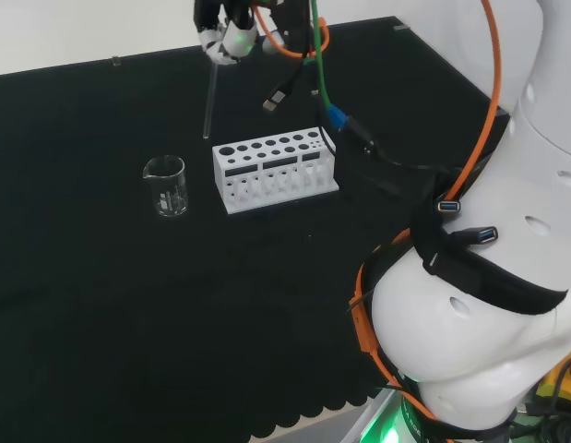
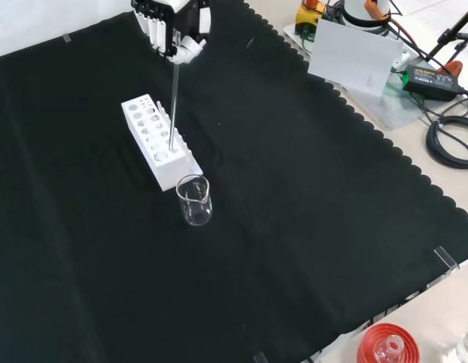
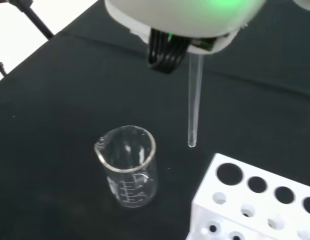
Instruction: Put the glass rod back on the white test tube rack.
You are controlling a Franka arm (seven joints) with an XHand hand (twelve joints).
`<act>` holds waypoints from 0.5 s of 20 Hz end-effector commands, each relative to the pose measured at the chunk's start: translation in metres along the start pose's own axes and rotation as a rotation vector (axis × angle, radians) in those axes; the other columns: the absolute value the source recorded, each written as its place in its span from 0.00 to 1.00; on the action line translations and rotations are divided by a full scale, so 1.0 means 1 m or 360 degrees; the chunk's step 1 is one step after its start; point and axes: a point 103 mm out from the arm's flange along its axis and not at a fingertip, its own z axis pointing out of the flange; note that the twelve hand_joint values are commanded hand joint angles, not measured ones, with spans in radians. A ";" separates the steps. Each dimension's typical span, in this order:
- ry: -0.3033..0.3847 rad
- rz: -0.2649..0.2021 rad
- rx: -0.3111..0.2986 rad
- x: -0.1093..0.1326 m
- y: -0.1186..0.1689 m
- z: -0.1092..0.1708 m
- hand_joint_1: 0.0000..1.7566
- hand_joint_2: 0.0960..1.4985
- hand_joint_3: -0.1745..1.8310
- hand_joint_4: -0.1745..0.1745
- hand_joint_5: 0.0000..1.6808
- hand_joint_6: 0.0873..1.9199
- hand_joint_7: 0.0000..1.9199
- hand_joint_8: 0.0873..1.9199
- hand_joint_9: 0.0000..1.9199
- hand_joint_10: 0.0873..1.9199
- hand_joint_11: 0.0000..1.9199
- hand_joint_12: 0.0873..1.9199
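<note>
The hand (image 1: 225,35) is high over the cloth, shut on the top of a clear glass rod (image 1: 210,101) that hangs almost straight down. In the front view the hand (image 2: 173,30) holds the rod (image 2: 174,106) above the near end of the white test tube rack (image 2: 152,134). In the wrist view the rod (image 3: 194,105) ends just off the corner of the rack (image 3: 255,205), between it and a beaker (image 3: 128,165). The rack (image 1: 276,171) has several empty round holes.
An empty glass beaker (image 1: 165,186) stands left of the rack in the head view and just before it (image 2: 194,200) in the front view. A red ribbed stand (image 2: 385,348), a white box (image 2: 354,53) and cables (image 2: 449,140) lie off the cloth's right edge.
</note>
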 end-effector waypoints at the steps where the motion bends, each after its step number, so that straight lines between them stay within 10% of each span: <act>1: 0.0000 0.0070 -0.0026 -0.025 -0.019 -0.009 0.75 0.35 0.51 0.00 0.70 0.45 0.64 0.44 0.90 0.25 0.84 0.35; 10: -0.0007 0.0121 -0.0052 -0.039 -0.030 -0.018 0.75 0.35 0.51 0.00 0.70 0.45 0.64 0.44 0.90 0.25 0.84 0.35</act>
